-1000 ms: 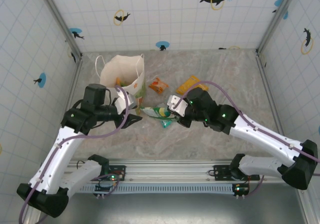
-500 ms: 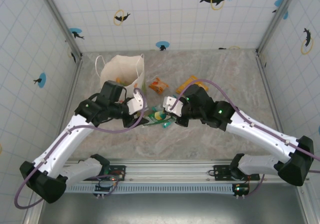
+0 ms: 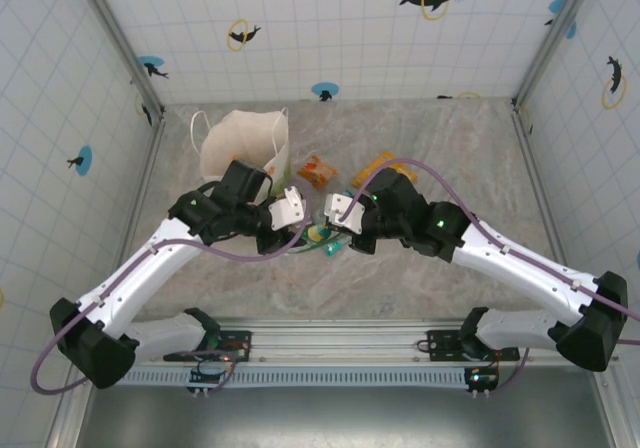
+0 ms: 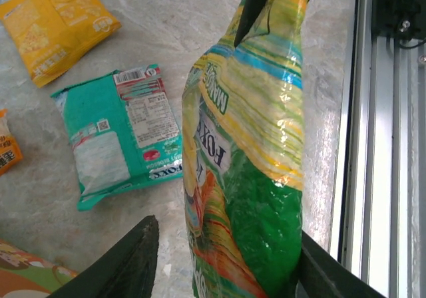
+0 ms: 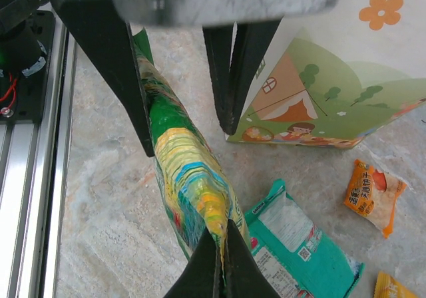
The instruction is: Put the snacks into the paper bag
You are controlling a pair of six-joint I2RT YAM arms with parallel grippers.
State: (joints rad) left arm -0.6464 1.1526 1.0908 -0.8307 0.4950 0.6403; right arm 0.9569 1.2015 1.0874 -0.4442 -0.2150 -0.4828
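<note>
R gripper (image 5: 219, 258) pinches green packet (image 4: 253, 178) by one end; L gripper (image 4: 226, 248) spread astride it, long axis arm-to-arm; bag (image 3: 240, 138) table's far-left, L nearer

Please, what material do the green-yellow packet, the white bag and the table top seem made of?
The green-yellow packet: probably thin plastic film, glossy; glare and soft creases show. The white bag: probably matte paper; stiff folded walls, no shine. The table top: marble-patterned, grey veins, slight sheen; stone or laminate, I cannot tell.
</note>
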